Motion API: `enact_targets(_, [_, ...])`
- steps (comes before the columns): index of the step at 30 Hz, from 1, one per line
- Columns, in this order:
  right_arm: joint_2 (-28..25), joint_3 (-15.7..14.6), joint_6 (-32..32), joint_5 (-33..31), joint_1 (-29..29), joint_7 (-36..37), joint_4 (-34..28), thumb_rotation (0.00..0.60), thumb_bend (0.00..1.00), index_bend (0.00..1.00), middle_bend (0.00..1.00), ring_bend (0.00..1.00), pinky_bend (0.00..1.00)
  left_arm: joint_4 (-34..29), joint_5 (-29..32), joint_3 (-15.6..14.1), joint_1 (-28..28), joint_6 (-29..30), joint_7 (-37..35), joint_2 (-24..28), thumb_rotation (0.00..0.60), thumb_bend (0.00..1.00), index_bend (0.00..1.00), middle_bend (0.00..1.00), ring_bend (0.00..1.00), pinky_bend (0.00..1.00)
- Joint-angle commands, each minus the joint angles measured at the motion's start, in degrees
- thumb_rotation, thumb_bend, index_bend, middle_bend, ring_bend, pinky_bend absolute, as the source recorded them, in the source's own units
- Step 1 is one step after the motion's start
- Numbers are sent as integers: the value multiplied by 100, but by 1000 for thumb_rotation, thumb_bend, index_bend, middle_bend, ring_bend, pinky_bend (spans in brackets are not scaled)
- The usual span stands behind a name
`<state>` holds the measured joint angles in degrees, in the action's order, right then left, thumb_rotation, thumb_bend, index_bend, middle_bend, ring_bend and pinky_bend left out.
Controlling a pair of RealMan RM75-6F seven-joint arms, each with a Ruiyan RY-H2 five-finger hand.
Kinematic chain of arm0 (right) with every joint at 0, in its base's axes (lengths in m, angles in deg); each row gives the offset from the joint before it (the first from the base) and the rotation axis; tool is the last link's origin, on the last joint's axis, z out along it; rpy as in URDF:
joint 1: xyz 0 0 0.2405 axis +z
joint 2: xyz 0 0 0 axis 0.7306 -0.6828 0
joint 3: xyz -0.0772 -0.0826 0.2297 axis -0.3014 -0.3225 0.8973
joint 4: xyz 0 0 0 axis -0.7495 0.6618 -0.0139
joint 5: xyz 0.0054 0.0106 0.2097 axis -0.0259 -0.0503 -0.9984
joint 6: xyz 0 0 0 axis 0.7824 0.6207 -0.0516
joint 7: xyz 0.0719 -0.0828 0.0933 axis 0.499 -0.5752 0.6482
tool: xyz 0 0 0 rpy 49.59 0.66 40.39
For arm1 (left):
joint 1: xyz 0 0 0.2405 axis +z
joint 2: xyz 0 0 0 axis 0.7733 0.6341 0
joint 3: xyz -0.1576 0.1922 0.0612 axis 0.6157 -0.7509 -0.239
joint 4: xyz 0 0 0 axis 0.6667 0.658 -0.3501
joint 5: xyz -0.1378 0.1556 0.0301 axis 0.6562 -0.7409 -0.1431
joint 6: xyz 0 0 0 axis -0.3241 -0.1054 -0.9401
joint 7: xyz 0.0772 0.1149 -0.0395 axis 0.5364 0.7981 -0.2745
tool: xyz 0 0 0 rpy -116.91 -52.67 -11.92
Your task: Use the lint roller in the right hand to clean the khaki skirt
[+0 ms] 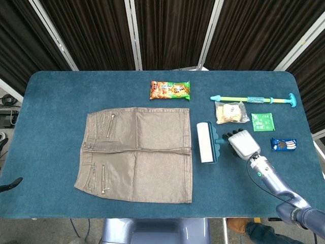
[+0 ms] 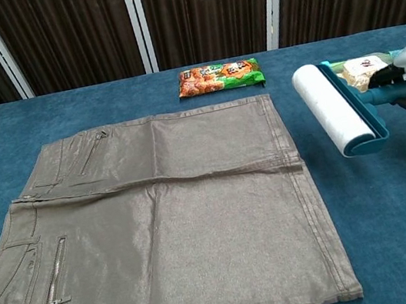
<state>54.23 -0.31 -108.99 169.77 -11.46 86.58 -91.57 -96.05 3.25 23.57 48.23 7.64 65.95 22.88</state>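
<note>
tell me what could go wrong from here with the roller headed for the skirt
1. The lint roller is held by the right hand at the handle end only, so it may twist or slip once pressed down.
2. The khaki skirt lies loose on the table with nothing pinning it; the sticky roll could drag or bunch its near edge.
3. The bagged snack sits close behind the hand, so a swing back might knock it.

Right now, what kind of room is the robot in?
Probably a robot practice lab, not a home: a blue cloth table before dark curtains, with a skirt and snack packets laid out neatly.
</note>
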Motion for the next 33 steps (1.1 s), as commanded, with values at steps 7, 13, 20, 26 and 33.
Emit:
enact_targets(7, [-616, 235, 315, 413, 692, -1566, -1483, 600, 828, 447, 555, 458, 448, 22, 32, 14, -17, -33, -42, 14, 600, 55, 0, 0, 0, 0])
enact_targets(13, [-489, 378, 929, 284, 1116, -2597, -2281, 600, 871, 448, 556, 461, 447, 53, 154, 46, -47, -115, -61, 11, 600, 55, 0, 0, 0, 0])
enact_targets(20, [-100, 548, 1570, -81, 1566, -3458, -2653, 600, 920, 454, 559, 465, 448, 116, 297, 80, -90, -234, -96, 3, 600, 54, 0, 0, 0, 0])
enact_targets(26, [220, 614, 1840, -439, 1801, -3914, -2684, 600, 923, 454, 559, 466, 447, 152, 400, 117, -129, -319, -143, 7, 600, 53, 0, 0, 0, 0])
enact_targets(33, [612, 530, 1956, -636, 2002, -4392, -2538, 600, 924, 458, 562, 471, 448, 184, 463, 126, -184, -431, -111, -22, 600, 54, 0, 0, 0, 0])
